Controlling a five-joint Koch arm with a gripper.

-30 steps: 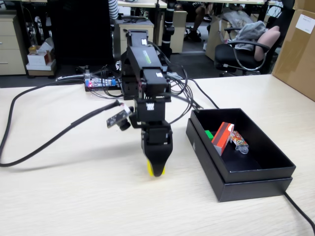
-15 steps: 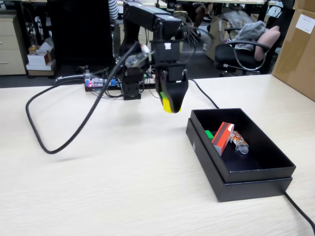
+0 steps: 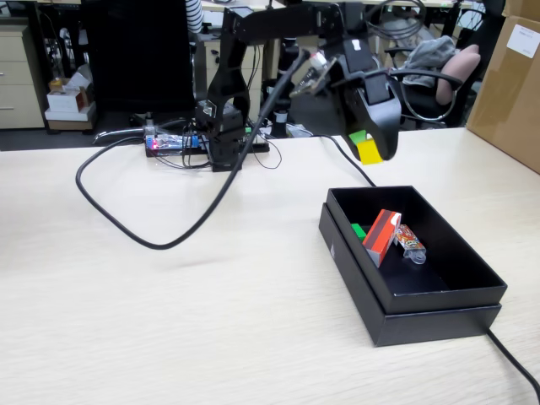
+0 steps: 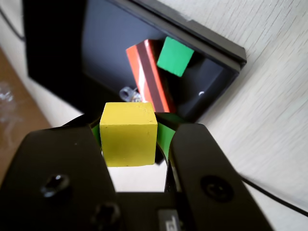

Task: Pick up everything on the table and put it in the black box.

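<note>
My gripper [image 3: 369,150] is shut on the yellow cube [image 3: 369,152] and holds it in the air above the far edge of the black box [image 3: 460,297]. In the wrist view the yellow cube [image 4: 129,133] sits between the two black jaws with green pads, the gripper [image 4: 130,137] closed on it. Inside the black box [image 4: 57,43] lie the red rectangular box [image 3: 381,236] with its dark stripe, the green cube [image 3: 359,229] beside it, and a small colourful wrapped packet [image 3: 410,243]. The wrist view shows the red box [image 4: 151,77] and the green cube [image 4: 175,56] below.
A thick black cable [image 3: 169,240] loops over the beige tabletop [image 3: 169,337] to the left of the box. A thin cable [image 3: 515,363] runs off at the right front. A tan carton [image 3: 510,84] stands at the far right. The arm's base [image 3: 224,126] and a circuit board [image 3: 169,143] sit at the back.
</note>
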